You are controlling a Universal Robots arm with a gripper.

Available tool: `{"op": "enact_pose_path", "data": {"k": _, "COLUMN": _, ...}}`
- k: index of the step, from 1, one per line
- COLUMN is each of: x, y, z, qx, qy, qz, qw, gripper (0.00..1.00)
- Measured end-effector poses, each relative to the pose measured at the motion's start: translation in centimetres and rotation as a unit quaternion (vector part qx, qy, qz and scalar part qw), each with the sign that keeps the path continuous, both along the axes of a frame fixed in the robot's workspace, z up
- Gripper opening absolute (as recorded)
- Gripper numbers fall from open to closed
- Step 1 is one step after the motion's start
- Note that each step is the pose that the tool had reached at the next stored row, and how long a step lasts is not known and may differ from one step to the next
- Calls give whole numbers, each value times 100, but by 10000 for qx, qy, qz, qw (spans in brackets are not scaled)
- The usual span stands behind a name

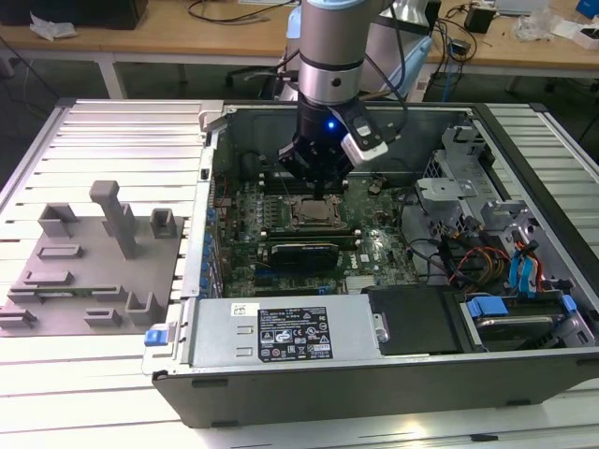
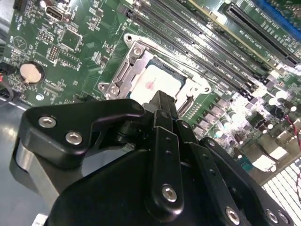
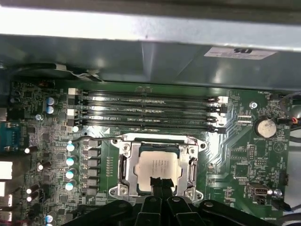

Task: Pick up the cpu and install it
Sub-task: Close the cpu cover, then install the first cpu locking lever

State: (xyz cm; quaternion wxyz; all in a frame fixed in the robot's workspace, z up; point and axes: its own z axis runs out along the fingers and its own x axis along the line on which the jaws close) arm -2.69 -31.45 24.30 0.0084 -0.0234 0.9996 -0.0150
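Cpu (image 3: 157, 165) lies flat in the motherboard socket (image 3: 123, 165); gripper (image 3: 159, 181) hangs over its edge, fingers pressed together, holding nothing

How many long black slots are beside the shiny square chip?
4. In the first wrist view the slots lie side by side, parallel, between the cpu and the case wall. None looks hidden.

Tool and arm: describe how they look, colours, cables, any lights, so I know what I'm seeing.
The arm is a silver-grey cylinder ending in a black wrist with a small blue light. A white-and-black camera module sits on its side, black cables trailing beside it. The tool is matte black: jointed link bars with silver screws, narrowing to slim tips.
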Motion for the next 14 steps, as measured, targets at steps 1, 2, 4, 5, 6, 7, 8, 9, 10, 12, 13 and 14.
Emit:
{"op": "enact_pose_path", "data": {"k": 1, "x": 0, "y": 0, "z": 14, "qx": 0, "qy": 0, "qz": 0, "qw": 10000, "gripper": 11}}
{"op": "enact_pose_path", "data": {"k": 2, "x": 0, "y": 0, "z": 22, "qx": 1, "qy": 0, "qz": 0, "qw": 10000, "gripper": 11}}
{"op": "enact_pose_path", "data": {"k": 4, "x": 0, "y": 0, "z": 35, "qx": 0, "qy": 0, "qz": 0, "qw": 10000, "gripper": 11}}
{"op": "enact_pose_path", "data": {"k": 5, "x": 1, "y": 0, "z": 36, "qx": 1, "qy": -1, "qz": 0, "qw": 10000, "gripper": 11}}
{"op": "enact_pose_path", "data": {"k": 6, "x": 0, "y": 0, "z": 39, "qx": 0, "qy": 0, "qz": 0, "qw": 10000, "gripper": 11}}
{"op": "enact_pose_path", "data": {"k": 7, "x": 0, "y": 0, "z": 42, "qx": 1, "qy": 0, "qz": 0, "qw": 10000, "gripper": 11}}
{"op": "enact_pose_path", "data": {"k": 8, "x": 0, "y": 0, "z": 42, "qx": 0, "qy": 0, "qz": 1, "qw": 10000, "gripper": 11}}
{"op": "enact_pose_path", "data": {"k": 9, "x": 0, "y": 0, "z": 43, "qx": 1, "qy": 0, "qz": 0, "qw": 10000, "gripper": 11}}
{"op": "enact_pose_path", "data": {"k": 10, "x": 0, "y": 0, "z": 43, "qx": 0, "qy": 0, "qz": 0, "qw": 10000, "gripper": 11}}
{"op": "enact_pose_path", "data": {"k": 12, "x": 0, "y": 0, "z": 44, "qx": 0, "qy": 0, "qz": 0, "qw": 10000, "gripper": 11}}
{"op": "enact_pose_path", "data": {"k": 13, "x": 0, "y": 0, "z": 44, "qx": 0, "qy": 0, "qz": 0, "qw": 10000, "gripper": 11}}
{"op": "enact_pose_path", "data": {"k": 14, "x": 0, "y": 0, "z": 44, "qx": 0, "qy": 0, "qz": 0, "qw": 10000, "gripper": 11}}
